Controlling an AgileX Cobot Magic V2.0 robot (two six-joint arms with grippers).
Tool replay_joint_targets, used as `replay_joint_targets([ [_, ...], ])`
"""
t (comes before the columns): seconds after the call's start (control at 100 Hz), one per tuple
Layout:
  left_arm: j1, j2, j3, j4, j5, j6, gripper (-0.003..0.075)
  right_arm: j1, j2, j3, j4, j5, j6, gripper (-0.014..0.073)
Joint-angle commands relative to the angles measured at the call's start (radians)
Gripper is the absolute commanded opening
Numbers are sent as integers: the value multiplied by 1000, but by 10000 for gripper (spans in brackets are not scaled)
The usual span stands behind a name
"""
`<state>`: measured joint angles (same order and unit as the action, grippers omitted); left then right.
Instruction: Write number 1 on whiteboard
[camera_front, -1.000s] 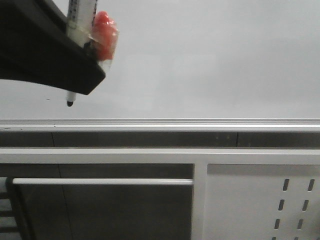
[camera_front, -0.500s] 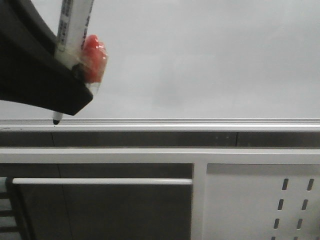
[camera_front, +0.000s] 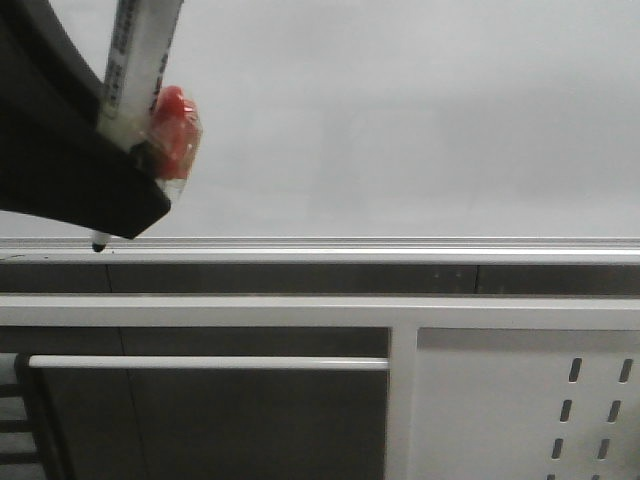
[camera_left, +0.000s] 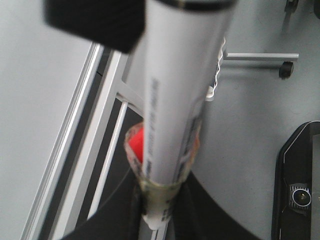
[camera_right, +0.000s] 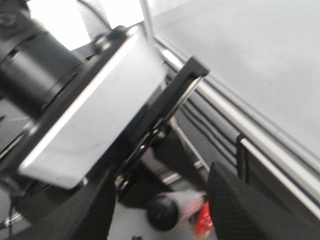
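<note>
Currently, left gripper (camera_front: 120, 190) clamped on marker (camera_front: 135, 70) at 10 o'clock of front view, tip at whiteboard (camera_front: 400, 120) silver bottom edge, right gripper (camera_right: 160, 200) fingers apart, number 1 not discernible.

My left gripper (camera_front: 125, 215) is matt black, and the marker (camera_front: 135, 65) in it has a white barrel printed with dark grey lettering and a black tip. Beside the marker's lower barrel sits a bright red lump (camera_front: 172, 128) under clear, glossy tape. The whiteboard (camera_front: 420, 120) behind the marker is plain pale grey-white, shading darker toward its silver aluminium bottom edge (camera_front: 400, 248). Below that edge run a dark grey band, a white rail (camera_front: 300, 311), and a white panel (camera_front: 520, 410) patterned with slanted dark slots.
</note>
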<state>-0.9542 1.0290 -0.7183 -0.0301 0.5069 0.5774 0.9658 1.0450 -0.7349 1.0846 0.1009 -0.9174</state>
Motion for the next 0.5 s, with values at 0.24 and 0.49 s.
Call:
replay_joint_targets([
  [0.24, -7, -37, -35, 12, -60, -5, -18, 3, -6, -36, 13, -90, 0, 374],
  [0.49, -7, -37, -35, 16, -82, -5, -18, 3, 29, -34, 34, -82, 0, 372],
])
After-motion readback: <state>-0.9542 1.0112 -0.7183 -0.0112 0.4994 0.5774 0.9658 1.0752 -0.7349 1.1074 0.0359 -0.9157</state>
